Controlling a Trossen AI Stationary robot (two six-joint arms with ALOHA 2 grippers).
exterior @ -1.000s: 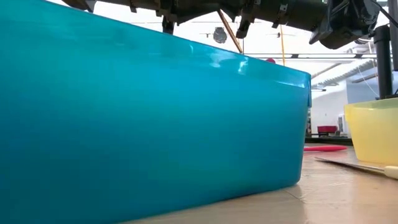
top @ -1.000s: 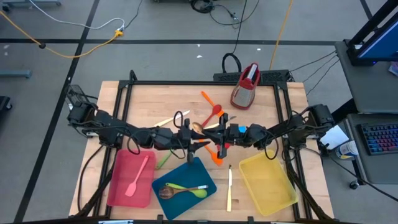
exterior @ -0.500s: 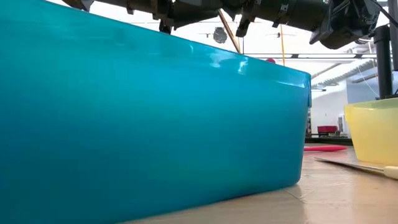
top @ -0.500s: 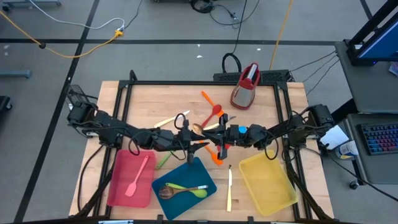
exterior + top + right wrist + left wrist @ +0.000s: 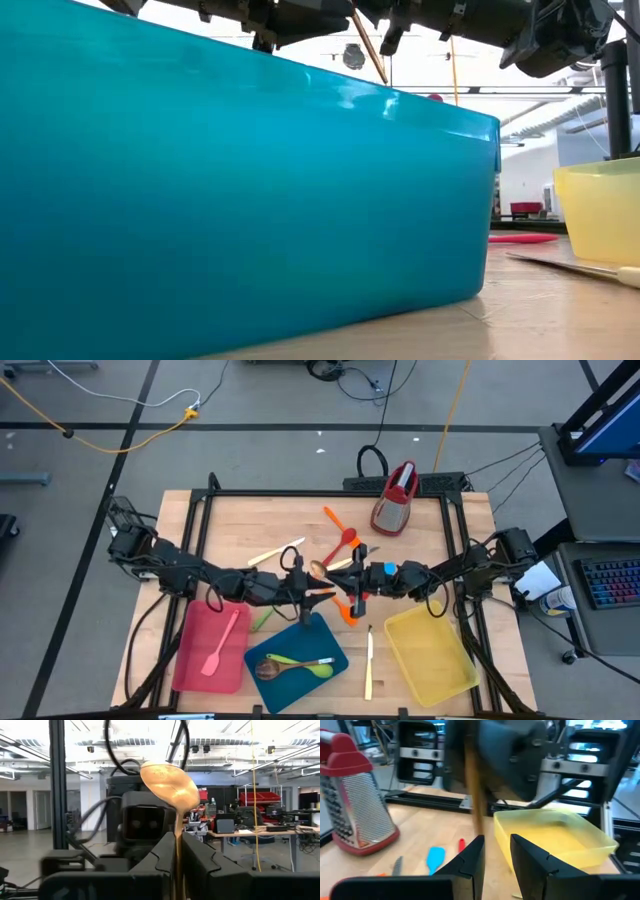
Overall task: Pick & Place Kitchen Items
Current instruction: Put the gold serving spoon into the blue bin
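A brown spoon (image 5: 170,785) stands lifted over the table's middle, bowl (image 5: 316,567) up, with my right gripper (image 5: 348,582) shut on its handle. My left gripper (image 5: 497,852) faces it from the table's left, open, with a bare gap between its fingers. The spoon's handle (image 5: 475,800) stands just past one left fingertip; whether they touch does not show. In the low view the handle (image 5: 368,55) slants down between the two arms. On the table lie orange spatulas (image 5: 335,518), a red spoon (image 5: 346,539), cream knives (image 5: 275,552) and a blue spatula (image 5: 435,857). My right gripper pinches the spoon's handle (image 5: 177,847) between its two fingers, below the bowl. The fingers come from the table's right, slanting a little upward, and lie across the handle. The spoon stands nearly upright, bowl on top, clear of the table.
A red tray (image 5: 190,660) holds a pink spatula (image 5: 222,643). The blue tray (image 5: 325,635) holds a brown spoon and a green spoon and fills the low view (image 5: 240,200). The yellow tray (image 5: 430,652) sits at the near right, the red-topped grater (image 5: 395,498) at the far middle.
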